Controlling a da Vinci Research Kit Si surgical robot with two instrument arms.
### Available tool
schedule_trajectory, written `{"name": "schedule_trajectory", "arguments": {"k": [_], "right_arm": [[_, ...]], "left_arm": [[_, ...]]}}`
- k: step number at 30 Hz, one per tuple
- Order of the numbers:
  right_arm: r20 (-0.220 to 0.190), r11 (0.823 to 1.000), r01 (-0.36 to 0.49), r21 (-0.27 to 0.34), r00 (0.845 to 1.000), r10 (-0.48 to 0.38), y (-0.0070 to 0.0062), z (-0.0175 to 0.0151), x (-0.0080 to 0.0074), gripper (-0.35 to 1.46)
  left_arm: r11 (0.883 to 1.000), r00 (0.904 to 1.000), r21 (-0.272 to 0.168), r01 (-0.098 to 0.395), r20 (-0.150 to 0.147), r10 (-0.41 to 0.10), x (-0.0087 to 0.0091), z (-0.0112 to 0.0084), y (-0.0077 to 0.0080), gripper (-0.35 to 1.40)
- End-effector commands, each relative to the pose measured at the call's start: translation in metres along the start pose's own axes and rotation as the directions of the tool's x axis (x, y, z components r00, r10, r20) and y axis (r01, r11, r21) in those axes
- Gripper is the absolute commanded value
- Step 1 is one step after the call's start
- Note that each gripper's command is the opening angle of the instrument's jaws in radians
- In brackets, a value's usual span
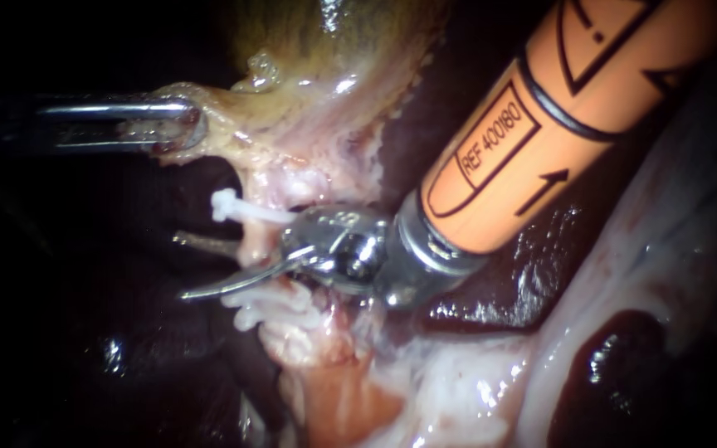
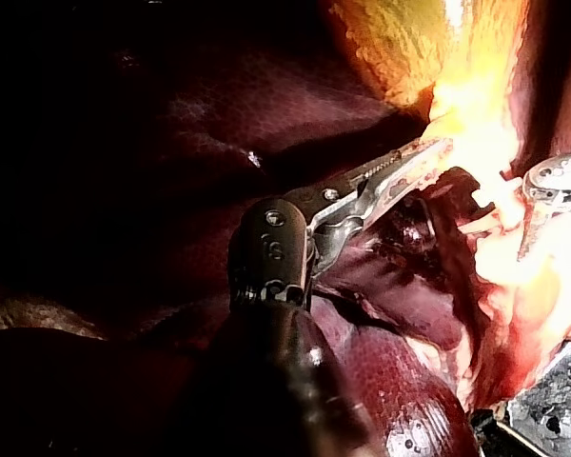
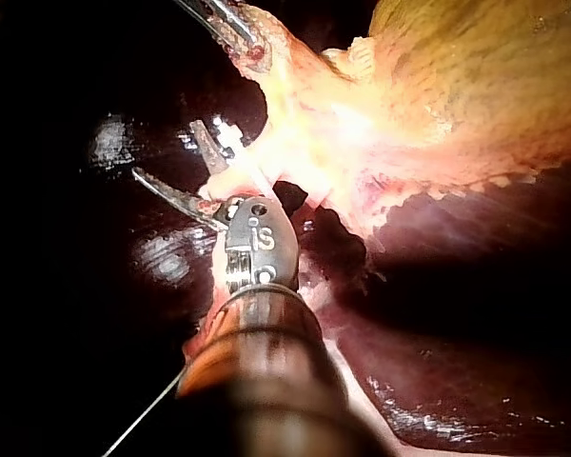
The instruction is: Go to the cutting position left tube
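Your orange-shafted right instrument [image 1: 209,265] had its curved jaws parted astride the pale pink clipped tube [image 1: 250,245], seemingly running crosswise between them, while your slim steel left instrument [image 1: 178,124] clamped yellowish gallbladder tissue [image 1: 292,124] well apart

Your left instrument [image 1: 188,124] comes in from the left and holds the edge of the gallbladder [image 1: 309,50], which lies at the top. Below it the tube [image 1: 251,249] runs down between the two parted jaws of your right instrument [image 1: 201,265], whose shaft enters from the upper right. One clip [image 1: 227,204] sits on the tube above the jaws, more clips [image 1: 271,309] below them. The liver [image 1: 491,311] lies under that shaft.
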Motion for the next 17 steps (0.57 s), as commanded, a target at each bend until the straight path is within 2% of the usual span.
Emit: {"name": "schedule_trajectory", "arguments": {"k": [1,3,17], "right_arm": [[0.004,1.0,0.001,0.007,1.0,-0.001,0.0,0.0,0.0,1.43],[0.012,1.0,-0.003,0.022,1.0,0.003,0.0,-0.0001,0.0,1.43],[0.012,1.0,-0.002,0.022,1.0,0.002,0.0001,-0.0002,0.0,1.43]], "left_arm": [[1.0,1.0,-0.001,0.0,0.0,0.0,0.0,0.0,0.0,-0.35],[1.0,1.0,-0.001,0.0,0.0,0.0,0.0,0.0,0.0,-0.35],[1.0,1.0,-0.001,0.0,0.0,0.0,0.0,0.0,0.0,-0.35]]}}
